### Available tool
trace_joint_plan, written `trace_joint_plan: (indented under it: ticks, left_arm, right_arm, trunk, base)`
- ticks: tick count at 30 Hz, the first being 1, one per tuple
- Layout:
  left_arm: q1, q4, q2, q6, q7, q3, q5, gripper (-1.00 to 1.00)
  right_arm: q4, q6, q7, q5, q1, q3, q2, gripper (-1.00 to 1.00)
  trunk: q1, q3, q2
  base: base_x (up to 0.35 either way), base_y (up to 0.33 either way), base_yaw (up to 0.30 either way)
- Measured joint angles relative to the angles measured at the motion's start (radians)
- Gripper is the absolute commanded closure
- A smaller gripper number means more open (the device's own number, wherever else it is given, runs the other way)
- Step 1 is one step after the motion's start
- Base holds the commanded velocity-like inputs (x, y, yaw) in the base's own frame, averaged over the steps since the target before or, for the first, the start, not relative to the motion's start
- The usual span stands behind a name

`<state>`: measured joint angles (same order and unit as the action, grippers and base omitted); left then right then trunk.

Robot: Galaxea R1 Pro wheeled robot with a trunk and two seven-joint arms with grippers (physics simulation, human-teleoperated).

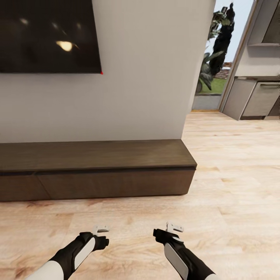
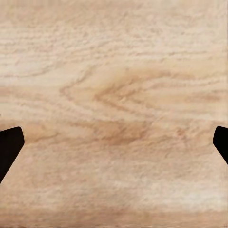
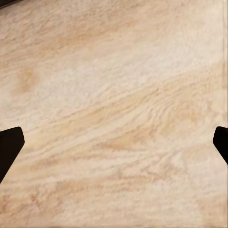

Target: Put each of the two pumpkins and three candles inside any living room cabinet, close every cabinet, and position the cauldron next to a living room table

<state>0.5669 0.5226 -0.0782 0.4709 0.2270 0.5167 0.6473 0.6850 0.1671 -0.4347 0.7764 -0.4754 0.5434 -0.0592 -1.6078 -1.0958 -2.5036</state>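
Facing cabinet (image 1: pixel 97 171), both grippers short (spread wide)

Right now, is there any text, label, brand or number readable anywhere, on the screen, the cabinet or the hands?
None can be read.
Screen: dark, only light reflections, no logo or text.
Cabinet: plain brown wood, no label.
Left hand and right hand: no markings visible.
Floor: wood grain only.

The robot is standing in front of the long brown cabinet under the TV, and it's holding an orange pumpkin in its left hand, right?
Not quite. The left gripper holds nothing: the left wrist view shows its fingers spread apart over bare wooden floor. The rest is right: the cabinet sits under the TV.
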Motion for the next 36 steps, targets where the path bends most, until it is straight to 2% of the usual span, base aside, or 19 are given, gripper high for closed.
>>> trace_joint_plan:
  ticks: [4,6,10,14,17,23,27,29,36]
  left_arm:
    - [0.000,-0.042,-0.001,-0.009,-0.001,-0.001,0.028,-1.00]
    - [0.000,-0.074,-0.001,-0.042,-0.002,-0.001,0.047,-1.00]
    - [0.000,-0.128,0.001,-0.110,-0.001,0.000,0.050,-1.00]
    - [0.000,-0.140,0.002,-0.126,0.000,0.000,0.052,-1.00]
    - [0.000,-0.151,0.003,-0.130,-0.001,-0.001,0.052,-1.00]
    - [0.000,-0.192,0.004,-0.145,0.000,-0.001,0.051,-1.00]
    - [0.000,-0.240,0.006,-0.195,0.000,-0.001,0.051,-1.00]
    - [0.000,-0.267,0.015,-0.230,0.000,0.000,0.051,-1.00]
    - [-0.001,-0.339,0.038,-0.304,-0.001,0.000,0.054,-1.00]
  right_arm:
    - [-0.020,-0.005,0.001,0.002,0.000,0.000,0.001,-1.00]
    - [-0.025,-0.006,0.002,-0.002,0.000,0.001,-0.001,-1.00]
    - [-0.040,-0.006,0.002,-0.003,0.000,0.001,-0.002,-1.00]
    - [-0.080,-0.017,0.002,-0.004,0.000,0.001,-0.003,-1.00]
    - [-0.130,-0.065,0.002,-0.004,0.000,0.001,-0.003,-1.00]
    - [-0.260,-0.189,0.005,-0.016,0.000,0.007,-0.003,-1.00]
    - [-0.305,-0.252,0.071,-0.019,0.000,0.015,0.004,-1.00]
    - [-0.313,-0.267,0.100,-0.019,0.000,0.016,0.005,-1.00]
    - [-0.365,-0.280,0.123,-0.020,0.000,0.018,-0.001,-1.00]
  trunk:
    - [0.002,0.016,0.001]
    - [0.003,0.023,0.001]
    - [0.005,0.039,0.002]
    - [0.006,0.054,0.003]
    - [0.008,0.066,0.004]
    - [0.030,0.085,0.046]
    - [0.046,0.097,0.074]
    - [0.053,0.103,0.088]
    - [0.080,0.120,0.137]
  base:
    - [0.000,0.000,0.000]
    - [0.000,0.000,0.000]
    - [0.000,0.000,0.000]
    - [0.000,0.000,0.000]
    - [0.000,0.000,0.000]
    - [0.000,0.000,0.000]
    - [0.000,0.000,0.000]
    - [0.000,0.000,0.000]
    - [0.000,0.000,0.000]
